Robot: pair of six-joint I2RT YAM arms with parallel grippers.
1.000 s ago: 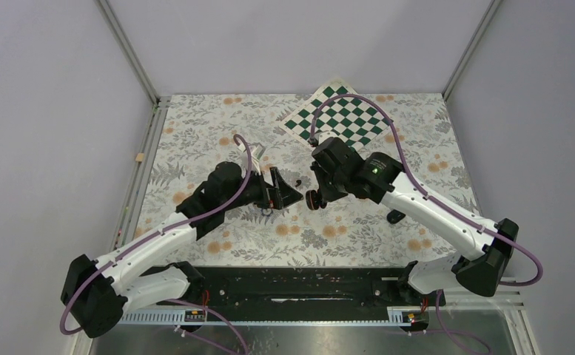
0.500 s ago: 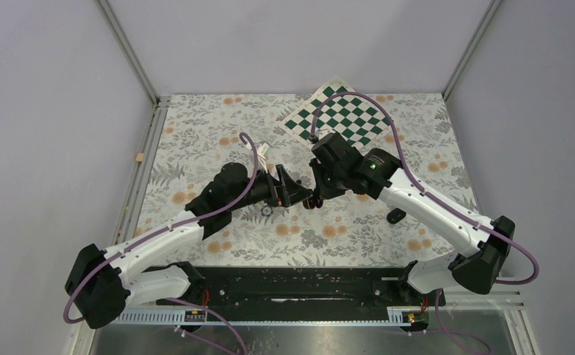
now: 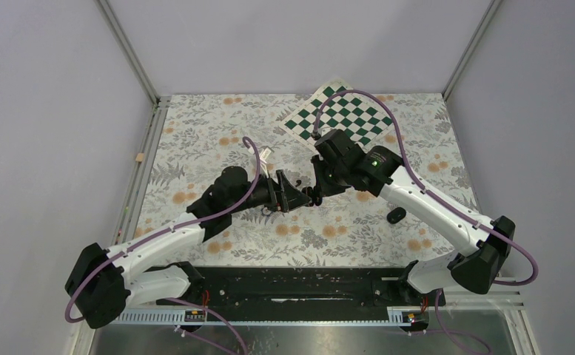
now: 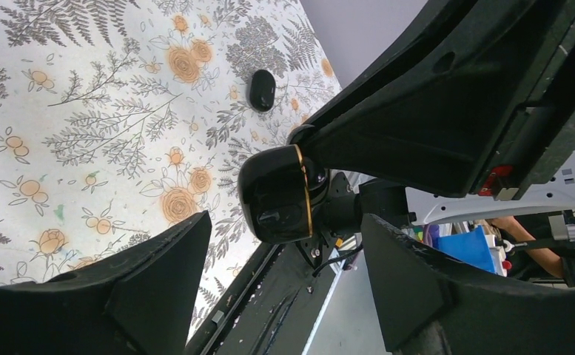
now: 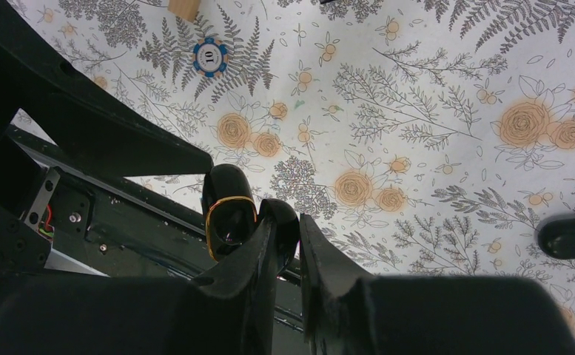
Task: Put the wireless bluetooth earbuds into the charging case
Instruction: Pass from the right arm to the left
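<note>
Looking along the left gripper (image 4: pixel 284 220), we see its jaws spread either side of the gold-banded charging case (image 4: pixel 275 194), which the right gripper (image 5: pixel 294 220) pinches at its tips.

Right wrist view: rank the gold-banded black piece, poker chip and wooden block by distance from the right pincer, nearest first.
1. gold-banded black piece: at the fingertips of the right pincer, just to their left.
2. poker chip: farther out, upper left.
3. wooden block: just beyond the chip, cut off by the top edge.
</note>
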